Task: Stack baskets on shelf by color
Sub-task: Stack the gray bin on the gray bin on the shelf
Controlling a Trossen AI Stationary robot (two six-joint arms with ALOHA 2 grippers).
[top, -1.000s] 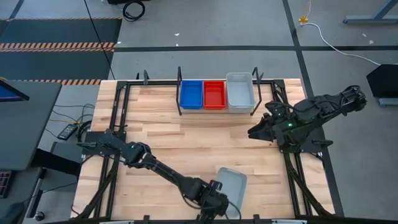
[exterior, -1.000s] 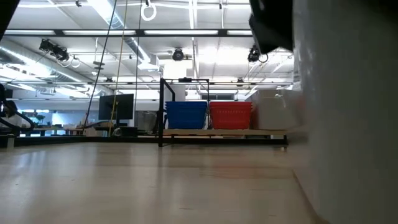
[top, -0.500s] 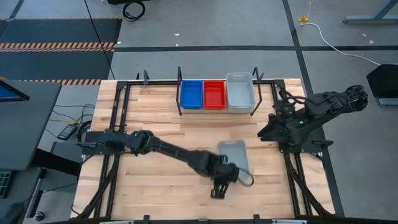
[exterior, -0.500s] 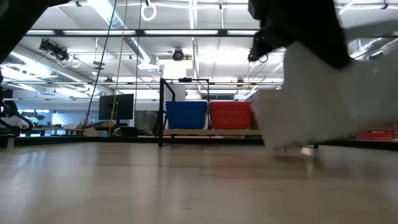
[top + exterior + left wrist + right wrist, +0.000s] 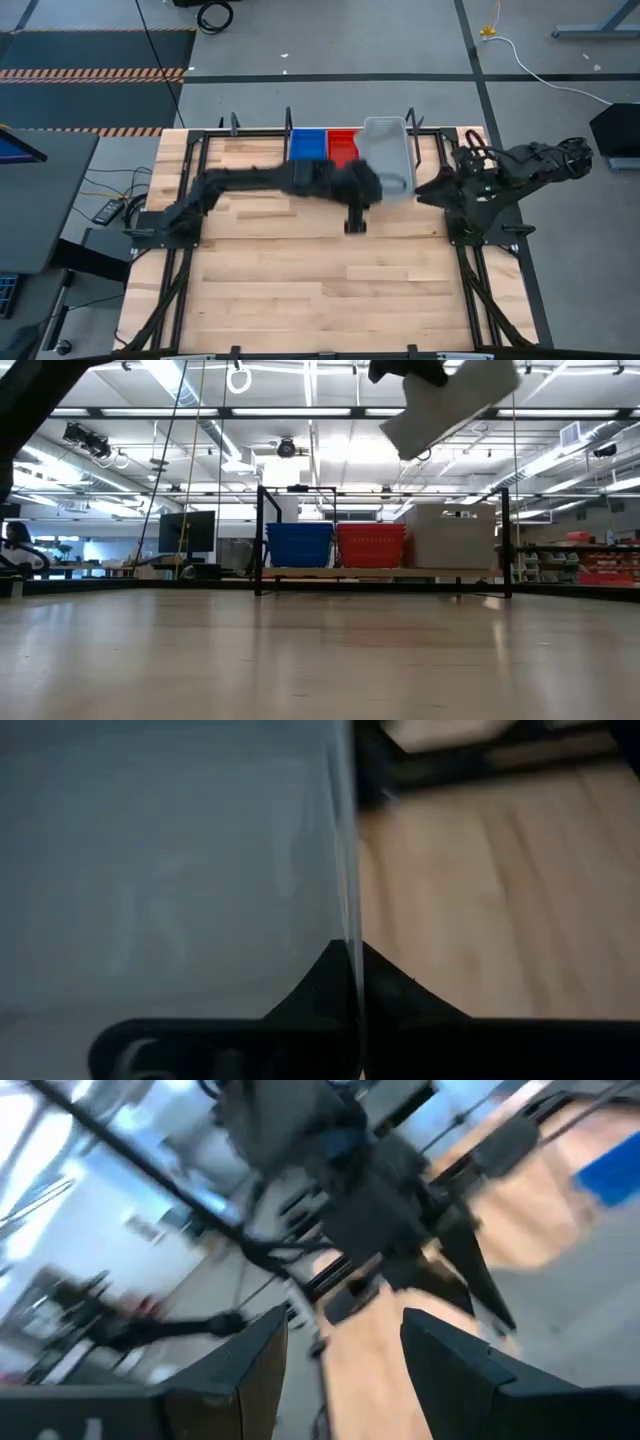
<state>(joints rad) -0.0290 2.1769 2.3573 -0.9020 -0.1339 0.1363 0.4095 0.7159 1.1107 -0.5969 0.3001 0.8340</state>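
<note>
Baskets of shallow rectangular plastic sit in a row at the far edge of the light wooden counter (image 5: 300, 290), inside the low black metal rail shelf (image 5: 288, 128): a blue basket (image 5: 308, 143), a red basket (image 5: 342, 142), then pale grey-white ones. From above, the left pincer (image 5: 372, 186) holds a pale grey-white basket (image 5: 388, 155) over that far right end; the right pincer (image 5: 425, 193) waits near the right edge.

At counter level, the carried grey-white basket (image 5: 450, 402) hangs tilted, high above a resting grey-white basket (image 5: 455, 540) just right of the red.

Left wrist view: dark fingers (image 5: 335, 985) pinch the basket's thin wall.

Right wrist view: both fingers (image 5: 440, 1350) stand spread apart.
</note>
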